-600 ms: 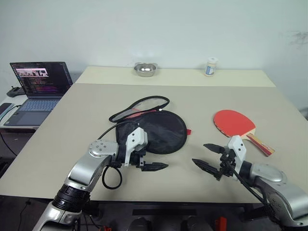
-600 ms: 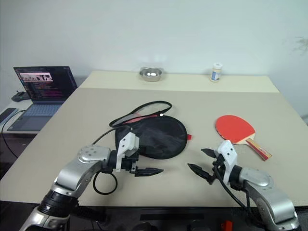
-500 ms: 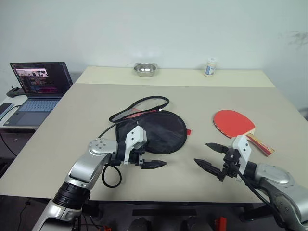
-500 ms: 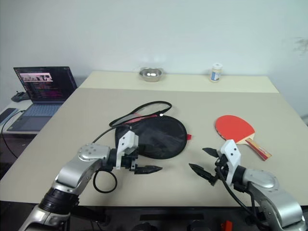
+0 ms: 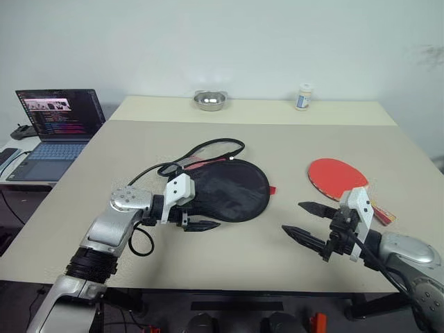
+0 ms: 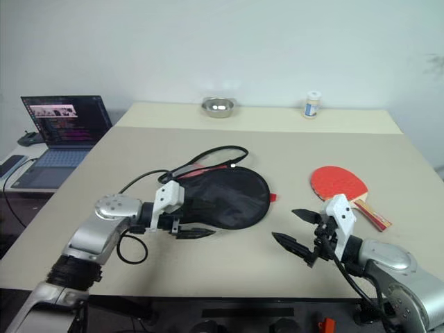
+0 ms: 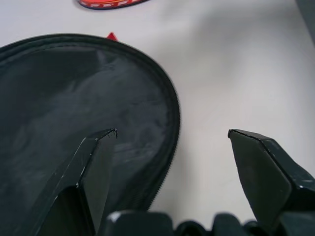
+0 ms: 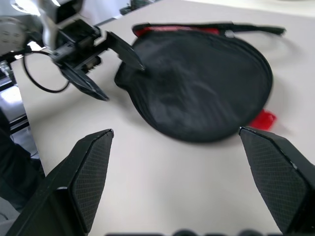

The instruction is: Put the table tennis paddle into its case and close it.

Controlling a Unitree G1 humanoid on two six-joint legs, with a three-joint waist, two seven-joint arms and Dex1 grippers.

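Observation:
The case lies flat mid-table, black side up, its zip edging and cord curling off its far-left side with a strip of red showing. The table tennis paddle rests red face up to the case's right, its striped handle pointing to the front right. My left gripper is open at the case's near-left edge; in the left wrist view one finger hangs over the black fabric. My right gripper is open and empty, low over bare table in front of the paddle.
An open laptop sits on a side desk at the left. A steel bowl and a small white bottle stand at the table's far edge. A black cable loop hangs by my left forearm.
My left gripper has drawn back to the left and slightly away, from the case's front edge to its near-left edge. The right gripper has barely shifted.

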